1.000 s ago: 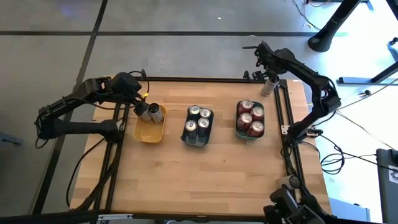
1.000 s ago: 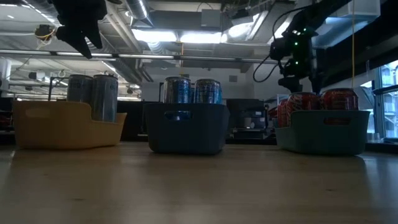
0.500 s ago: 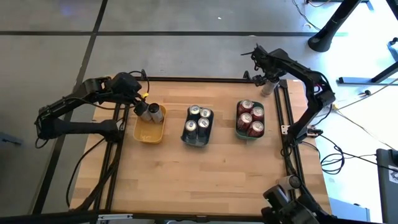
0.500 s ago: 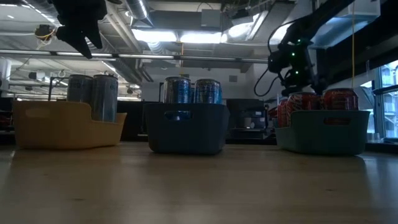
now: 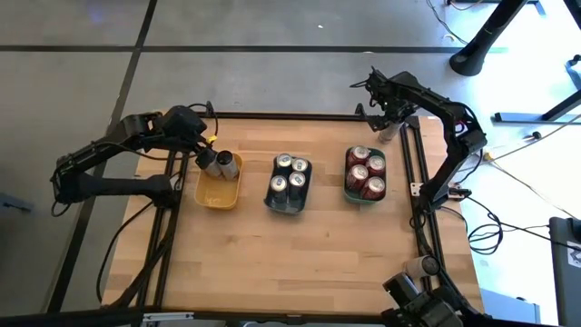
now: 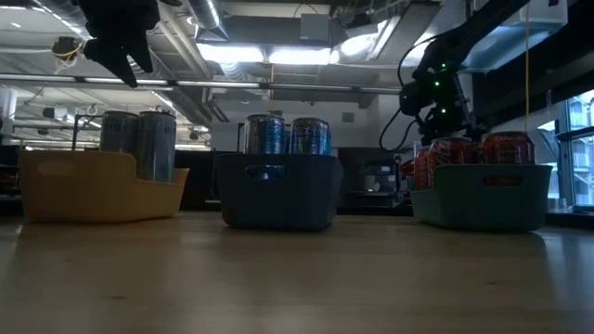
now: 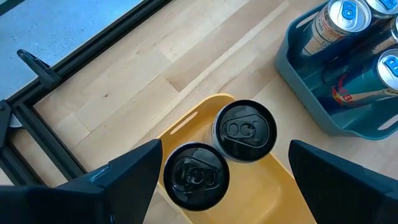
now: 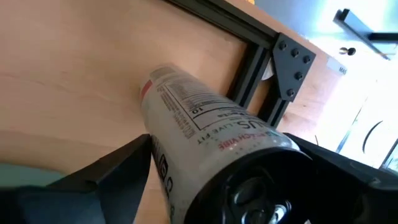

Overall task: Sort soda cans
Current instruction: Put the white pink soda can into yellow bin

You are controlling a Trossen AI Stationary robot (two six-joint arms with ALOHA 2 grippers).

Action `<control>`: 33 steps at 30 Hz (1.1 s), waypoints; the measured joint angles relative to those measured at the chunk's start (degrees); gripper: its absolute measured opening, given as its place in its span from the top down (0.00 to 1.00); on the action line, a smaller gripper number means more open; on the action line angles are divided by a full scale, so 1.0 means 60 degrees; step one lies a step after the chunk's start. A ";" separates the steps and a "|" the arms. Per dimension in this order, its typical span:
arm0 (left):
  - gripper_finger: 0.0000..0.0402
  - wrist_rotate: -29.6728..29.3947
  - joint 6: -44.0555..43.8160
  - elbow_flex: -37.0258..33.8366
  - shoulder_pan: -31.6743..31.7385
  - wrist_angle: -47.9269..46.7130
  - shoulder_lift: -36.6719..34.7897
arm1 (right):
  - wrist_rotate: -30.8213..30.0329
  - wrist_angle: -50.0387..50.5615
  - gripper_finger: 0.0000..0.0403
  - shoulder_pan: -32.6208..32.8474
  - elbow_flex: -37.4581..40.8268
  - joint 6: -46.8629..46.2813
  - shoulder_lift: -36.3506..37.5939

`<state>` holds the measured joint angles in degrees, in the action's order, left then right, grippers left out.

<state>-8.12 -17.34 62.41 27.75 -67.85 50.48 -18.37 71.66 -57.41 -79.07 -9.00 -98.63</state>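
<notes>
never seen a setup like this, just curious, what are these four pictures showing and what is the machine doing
Two dark robot arms work at a wooden table. One picture looks straight down, one looks level across the tabletop, and two come from cameras on the arms' wrists. On the table stand a yellow plastic tray with two dark-topped cans, a grey-blue tray with four silver-topped cans, and a teal tray with red cans. The left gripper hangs open above the yellow tray. The right gripper, at the far right corner, straddles a silver-grey can.
</notes>
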 joint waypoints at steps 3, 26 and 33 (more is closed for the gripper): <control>0.16 0.0000 0.0000 0.0000 0.0000 0.0000 0.0000 | 0.0004 0.0015 0.24 0.0002 -0.0017 0.0058 0.0025; 0.16 0.0005 0.0493 -0.0022 -0.0028 0.0415 0.0149 | 0.0344 -0.0503 0.36 0.1590 -0.1703 0.0820 0.1405; 0.26 0.0446 0.1183 -0.0025 -0.0624 0.2297 0.0149 | 0.1162 -0.1236 0.36 0.3460 -0.2664 0.0722 0.1592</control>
<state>-5.45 -10.25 62.26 24.00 -54.08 51.37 -11.40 64.24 -36.65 -95.05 -4.67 -89.08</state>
